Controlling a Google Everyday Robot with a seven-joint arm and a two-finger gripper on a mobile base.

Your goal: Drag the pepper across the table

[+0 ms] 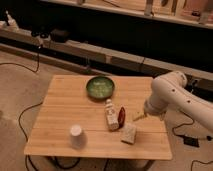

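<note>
Dark-red pepper [121,115] | just right of white bottle [110,116] | likely light, smooth, prone to rolling | press mid-body | claw [138,118] further right of bottle, opening cannot tell

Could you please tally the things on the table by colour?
Green: 1, the bowl
White: 2, the bottle and the cup
Dark red: 1, the pepper
Beige: 1, the block
Total: 5 on the table
The gripper is just right of the pepper.
</note>
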